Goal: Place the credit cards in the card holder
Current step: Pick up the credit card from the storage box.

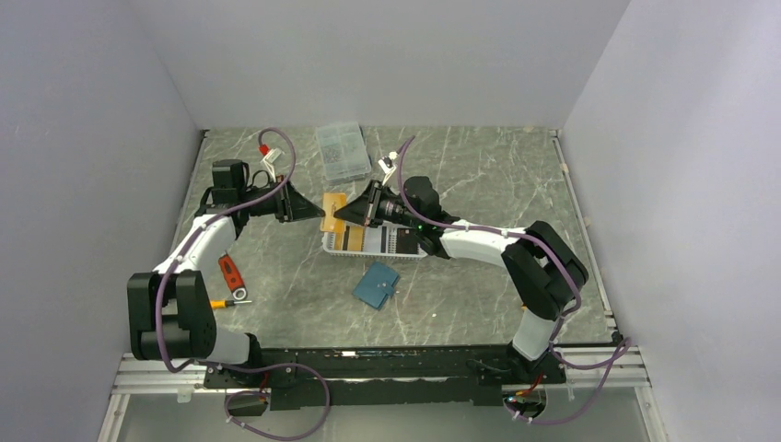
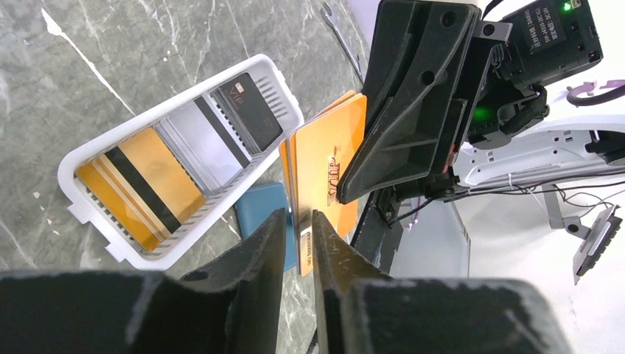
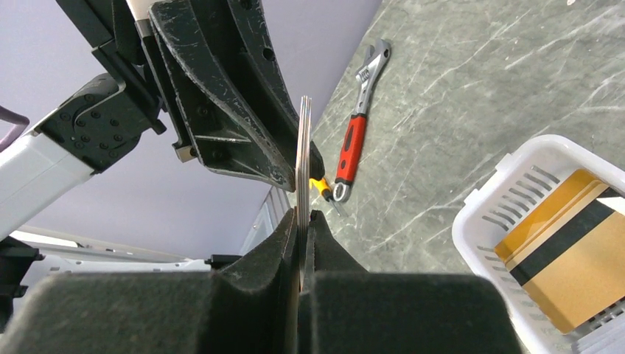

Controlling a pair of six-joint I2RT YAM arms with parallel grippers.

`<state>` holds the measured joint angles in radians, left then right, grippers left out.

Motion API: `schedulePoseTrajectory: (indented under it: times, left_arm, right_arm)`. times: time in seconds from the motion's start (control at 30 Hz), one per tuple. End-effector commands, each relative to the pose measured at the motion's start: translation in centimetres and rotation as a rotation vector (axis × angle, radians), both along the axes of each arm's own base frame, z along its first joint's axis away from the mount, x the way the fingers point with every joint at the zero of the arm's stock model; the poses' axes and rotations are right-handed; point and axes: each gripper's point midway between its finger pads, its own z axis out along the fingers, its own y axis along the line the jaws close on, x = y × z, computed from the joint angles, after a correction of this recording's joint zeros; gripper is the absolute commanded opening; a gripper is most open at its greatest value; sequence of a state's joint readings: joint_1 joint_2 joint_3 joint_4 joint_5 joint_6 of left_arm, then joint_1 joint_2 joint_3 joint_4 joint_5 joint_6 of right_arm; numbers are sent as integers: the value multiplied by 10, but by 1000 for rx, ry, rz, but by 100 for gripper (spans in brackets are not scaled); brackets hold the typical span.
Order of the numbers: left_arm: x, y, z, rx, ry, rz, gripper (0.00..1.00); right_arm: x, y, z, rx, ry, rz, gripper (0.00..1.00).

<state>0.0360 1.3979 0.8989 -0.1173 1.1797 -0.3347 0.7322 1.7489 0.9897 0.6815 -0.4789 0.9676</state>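
Marble tabletop (image 1: pixel 479 184) | my right gripper (image 3: pixel 300 217) clamps gold credit cards (image 2: pixel 320 155) upright | left gripper (image 2: pixel 298 221) straddles them, grip unclear | card holder (image 1: pixel 376 285) lies below, nearward

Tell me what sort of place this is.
Probably a robotics test cell: a marbled table boxed in by plain walls, two robot arms bolted to a metal rail at its edge, and staged props: a white basket of cards, a red-handled wrench, a clear compartment box.

grey marble table (image 1: pixel 479 184) bears basket (image 1: pixel 368 258), card holder (image 1: pixel 377 284), wrench (image 1: pixel 231 275), clear box (image 1: pixel 342 150).
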Motion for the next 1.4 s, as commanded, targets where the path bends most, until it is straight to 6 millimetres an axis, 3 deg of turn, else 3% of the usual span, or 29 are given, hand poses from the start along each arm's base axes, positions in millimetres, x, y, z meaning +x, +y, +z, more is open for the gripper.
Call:
schedulePoseTrajectory:
  times: [0.0, 0.27, 0.63, 0.93, 1.17, 1.37]
  left_arm:
    - [6, -5, 14, 13, -106, -23, 28]
    - [-4, -20, 11, 18, -115, -69, 38]
    - [-3, -20, 3, 28, -105, -71, 13]
    - [1, -13, 14, -3, -120, -78, 9]
    - [2, -8, 18, -17, -117, -73, 9]
    - [-6, -9, 27, -51, -110, -101, 15]
  right_arm:
    - [2, 1, 8, 23, -23, 8, 0]
    - [4, 3, 10, 34, -22, 10, 0]
    - [-2, 0, 7, 43, -12, 22, 0]
    - [-10, -12, -1, 52, 13, 41, 8]
    - [-7, -16, 1, 44, 6, 26, 9]
    - [-2, -23, -5, -16, -5, -11, 9]
